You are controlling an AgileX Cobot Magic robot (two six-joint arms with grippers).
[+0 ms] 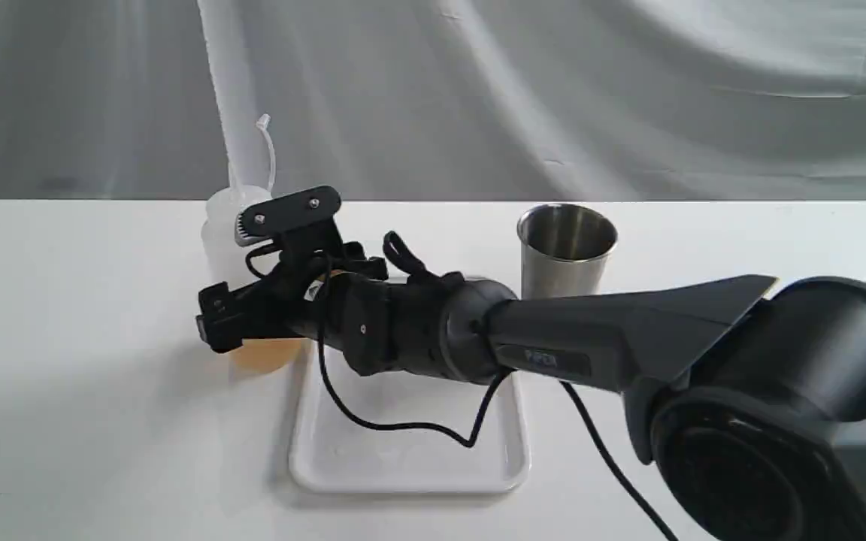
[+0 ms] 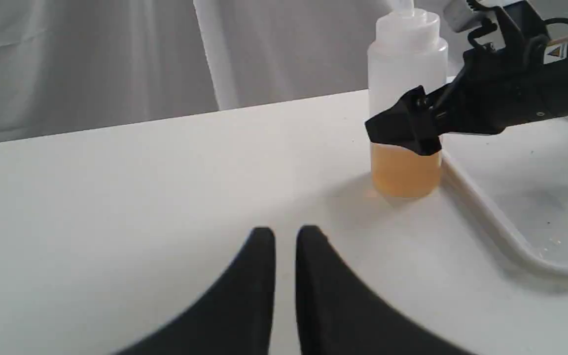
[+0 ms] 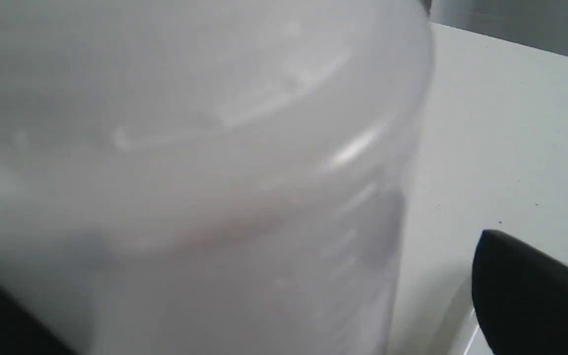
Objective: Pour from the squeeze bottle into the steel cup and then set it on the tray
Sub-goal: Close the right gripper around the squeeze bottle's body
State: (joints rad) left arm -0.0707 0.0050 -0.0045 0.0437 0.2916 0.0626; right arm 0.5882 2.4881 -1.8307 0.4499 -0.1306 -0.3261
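The right arm [image 1: 591,353] is stretching low across the scene from the near right toward the left, its forearm almost level and passing over the far end of the tray [image 1: 403,458], with a black cable [image 1: 403,426] sagging from the wrist onto the tray's floor. The right gripper [image 1: 226,278] is turned on its side, so one finger is sitting on the far side of the squeeze bottle [image 1: 222,248] and the other on its near side; the jaws are spread and straddling the bottle, and in the right wrist view a strip of table is showing between one finger [image 3: 525,291] and the bottle's wall [image 3: 190,172]. The bottle is standing upright on the white table [image 1: 65,338], just left of the tray's far left corner, with amber liquid filling its lower part. The steel cup [image 1: 567,252] is standing upright on the table just beyond the tray's far right corner, well apart from the bottle. The left gripper [image 2: 285,231] is hovering well above bare table, nearer than the bottle, its jaws drawn almost together with only a thin slit between them and holding nothing.
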